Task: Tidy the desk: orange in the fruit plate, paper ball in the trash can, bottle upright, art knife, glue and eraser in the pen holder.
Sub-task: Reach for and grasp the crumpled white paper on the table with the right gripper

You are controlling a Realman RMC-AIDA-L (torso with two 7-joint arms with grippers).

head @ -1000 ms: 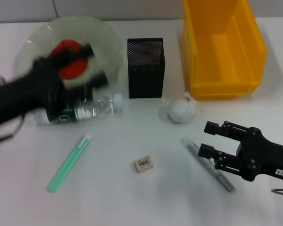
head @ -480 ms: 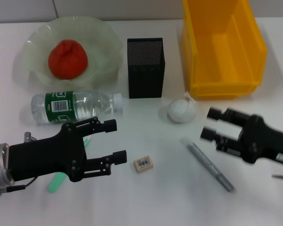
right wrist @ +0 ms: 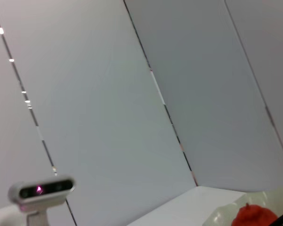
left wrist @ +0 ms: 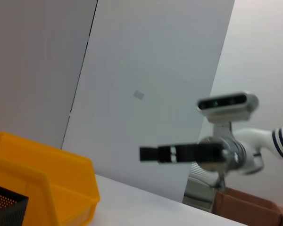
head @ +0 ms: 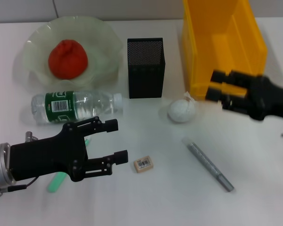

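The orange point(head: 68, 59) lies in the pale green fruit plate point(head: 106, 40); both also show in the right wrist view, orange point(right wrist: 254, 217) and plate point(right wrist: 221, 217). The bottle point(head: 75, 106) lies on its side in front of the plate. The paper ball point(head: 181, 110) sits between the black mesh pen holder point(head: 145, 67) and the yellow trash can point(head: 221, 47). The eraser point(head: 144, 164) lies at front centre. My left gripper point(head: 115, 140) is open and empty, left of the eraser. My right gripper point(head: 213, 85) is open and empty, right of the paper ball at the bin's front wall.
A grey pen-shaped tool point(head: 207, 164) lies at front right. A green stick point(head: 56, 181) lies at front left, mostly hidden under my left arm. The left wrist view shows the bin point(left wrist: 42, 179) and a corner of the pen holder point(left wrist: 4, 207).
My left gripper moved from over the plate down to the front left. My right gripper moved from beside the grey tool up toward the bin.
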